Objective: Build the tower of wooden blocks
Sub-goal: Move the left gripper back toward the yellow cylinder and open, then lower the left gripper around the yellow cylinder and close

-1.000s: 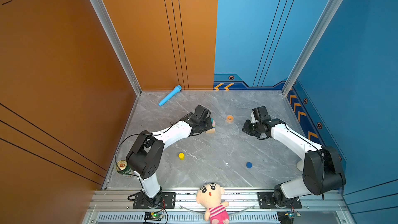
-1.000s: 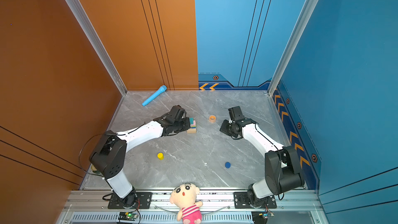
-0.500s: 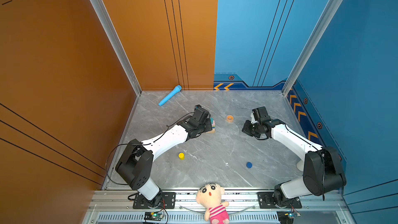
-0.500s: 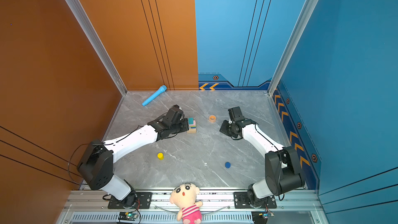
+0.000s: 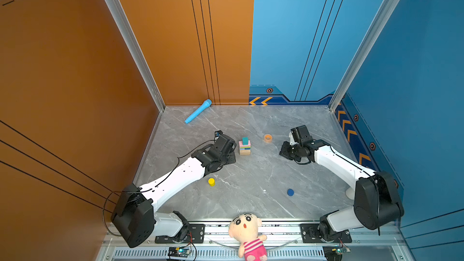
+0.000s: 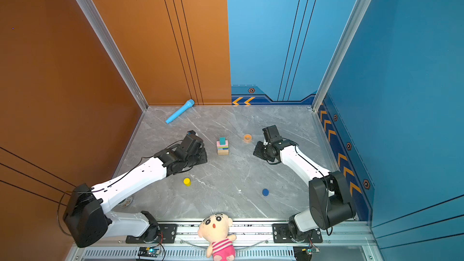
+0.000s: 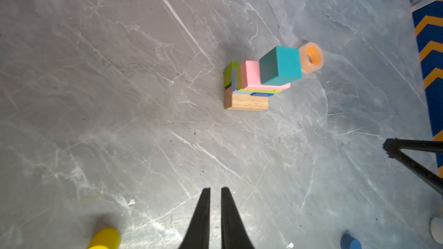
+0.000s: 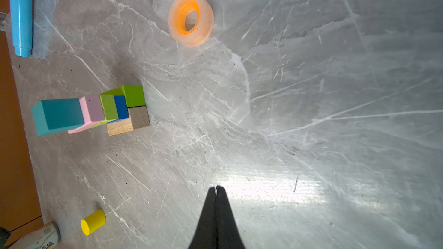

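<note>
from my station, the wood block tower [image 5: 244, 146] stands mid-bench between the two arms, and most of it looks built. a tan brick [image 7: 247, 101] and a lime green brick [image 7: 230, 74] form the base. blue pieces and a thin green layer sit above them, then a pink brick [image 7: 250, 74], with a teal cube [image 7: 280, 65] on top. the upper layers look stepped to one side rather than flush, so i judge the stack a bit delicate. what is left, as far as i can see, is two loose pieces on the bench, both well apart from the tower. the yellow cylinder [image 5: 211, 182] sits near the left forearm and the dark blue cylinder [image 5: 290, 192] toward the right arm's side.

the left end effector [image 7: 215, 190] hangs beside the tower, clear of it, fingers a narrow gap apart and carrying nothing. the right end effector [image 8: 217, 188] has its fingers pressed together, empty, well off from the stack.

the room is a booth, with an orange wall [image 5: 75, 71] on the left and part of the back, and a blue wall [image 5: 301, 33] across the rest and the right. the bench [image 5: 251, 204] is grey with marble veining, scuffed, and glossy under the light. not part of the job are a plush doll [image 5: 247, 232] at the front rail, a light-blue toy microphone [image 5: 197, 111] by the back wall, and an orange tape ring [image 5: 268, 137] near the tower.
</note>
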Robot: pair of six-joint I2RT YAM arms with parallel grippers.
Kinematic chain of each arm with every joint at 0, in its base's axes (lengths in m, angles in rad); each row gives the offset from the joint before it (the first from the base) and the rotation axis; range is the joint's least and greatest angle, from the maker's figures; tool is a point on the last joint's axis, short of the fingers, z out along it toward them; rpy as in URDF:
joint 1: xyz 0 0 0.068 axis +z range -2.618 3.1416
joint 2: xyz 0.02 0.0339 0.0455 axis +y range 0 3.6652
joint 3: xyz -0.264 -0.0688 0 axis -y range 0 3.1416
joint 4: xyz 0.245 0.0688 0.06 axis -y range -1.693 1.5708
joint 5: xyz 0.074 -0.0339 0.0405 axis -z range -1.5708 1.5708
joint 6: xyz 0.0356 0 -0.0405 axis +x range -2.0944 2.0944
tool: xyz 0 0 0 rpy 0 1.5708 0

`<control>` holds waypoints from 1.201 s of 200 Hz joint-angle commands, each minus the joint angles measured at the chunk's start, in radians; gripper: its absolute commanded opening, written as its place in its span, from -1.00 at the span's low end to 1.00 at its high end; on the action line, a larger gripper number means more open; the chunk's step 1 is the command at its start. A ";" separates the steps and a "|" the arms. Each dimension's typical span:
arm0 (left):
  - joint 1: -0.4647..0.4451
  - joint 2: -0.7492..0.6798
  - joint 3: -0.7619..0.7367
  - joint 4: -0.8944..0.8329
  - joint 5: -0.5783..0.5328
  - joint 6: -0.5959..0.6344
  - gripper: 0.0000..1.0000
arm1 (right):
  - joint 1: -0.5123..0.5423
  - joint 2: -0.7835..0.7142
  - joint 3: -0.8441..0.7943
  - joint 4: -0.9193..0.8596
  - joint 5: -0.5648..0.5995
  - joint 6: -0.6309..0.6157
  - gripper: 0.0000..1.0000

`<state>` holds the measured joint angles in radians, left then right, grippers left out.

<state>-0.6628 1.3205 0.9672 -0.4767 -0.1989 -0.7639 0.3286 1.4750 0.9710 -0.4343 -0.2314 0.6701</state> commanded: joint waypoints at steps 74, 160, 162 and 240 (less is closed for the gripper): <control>0.121 -0.052 -0.097 -0.267 0.101 0.052 0.05 | 0.024 -0.009 0.007 -0.009 0.020 -0.007 -0.97; 0.127 0.024 -0.126 -0.339 0.101 0.052 0.27 | 0.043 0.005 0.019 -0.020 0.032 -0.009 -0.96; 0.127 0.026 -0.127 -0.339 0.101 0.050 0.27 | 0.043 0.005 0.019 -0.020 0.031 -0.009 -0.97; 0.121 0.119 -0.143 -0.337 0.089 0.037 0.11 | 0.055 0.013 0.019 -0.020 0.038 -0.006 -0.96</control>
<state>-0.5434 1.4292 0.8349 -0.7860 -0.1108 -0.7235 0.3744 1.4754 0.9714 -0.4351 -0.2264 0.6697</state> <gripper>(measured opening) 0.565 0.047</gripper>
